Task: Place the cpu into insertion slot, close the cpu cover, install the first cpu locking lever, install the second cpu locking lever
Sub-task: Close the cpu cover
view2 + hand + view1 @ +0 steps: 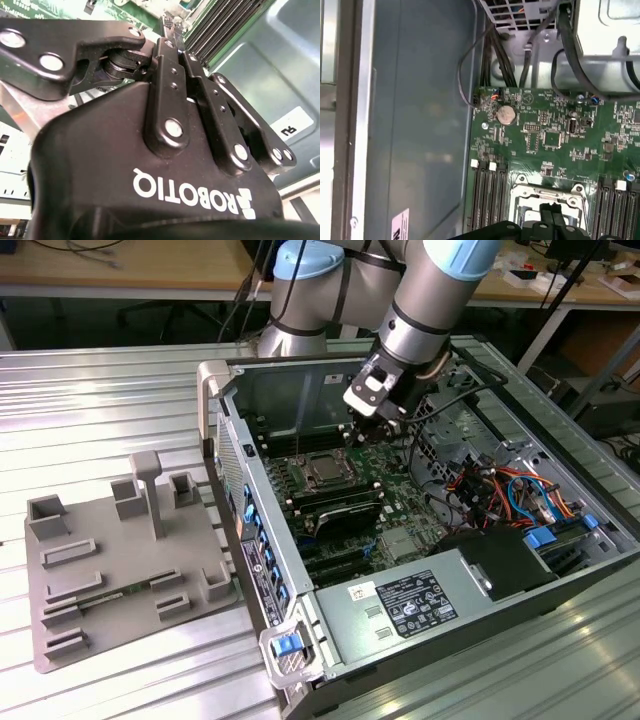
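In the open computer case (300, 395) lying on the ribbed metal counter (100, 400), the exterior view shows you the cpu (322, 472) lying silver top up near the middle of the green motherboard (392, 478), just beside the black memory slots (345, 510). The gripper (383, 432) hangs over the board nearer the case's rear wall, apart from the cpu. A grey fixture tray (120, 560) lies on the counter at the exterior view's left of the case. In the second wrist view you look along the gripper's black body to its fingertips (167, 25), pressed together with nothing visible between them. In the first wrist view the closed fingers partly hide the insertion slot (520, 192) with its silver rim.
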You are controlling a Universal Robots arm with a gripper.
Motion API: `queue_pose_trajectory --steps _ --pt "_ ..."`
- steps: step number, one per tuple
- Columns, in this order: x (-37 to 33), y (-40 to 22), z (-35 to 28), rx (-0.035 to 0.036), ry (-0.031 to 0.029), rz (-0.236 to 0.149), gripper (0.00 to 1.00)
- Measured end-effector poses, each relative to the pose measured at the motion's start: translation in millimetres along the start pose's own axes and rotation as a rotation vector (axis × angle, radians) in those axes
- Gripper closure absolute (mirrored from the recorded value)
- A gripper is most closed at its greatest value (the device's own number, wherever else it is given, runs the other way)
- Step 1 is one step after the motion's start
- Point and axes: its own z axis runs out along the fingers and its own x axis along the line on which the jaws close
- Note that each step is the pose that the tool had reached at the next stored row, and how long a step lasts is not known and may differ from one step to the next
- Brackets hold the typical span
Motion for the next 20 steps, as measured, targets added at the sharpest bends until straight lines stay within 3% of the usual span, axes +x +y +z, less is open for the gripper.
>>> queue_pose_trajectory --steps 5,9,12,16,20 --pt "0.6 -12.8 7.6 0.0004 0.0023 -0.01 0.89" --pt "-0.1 -20.8 18.7 0.0025 0.0024 -0.043 0.89" --pt "-0.2 -34.4 28.3 0.0035 0.0026 -0.059 0.89" --pt "-1.1 -46.0 34.3 0.004 0.0025 -0.067 0.89" --pt "-2.0 -49.1 40.2 0.0043 0.0023 -0.072 0.89"
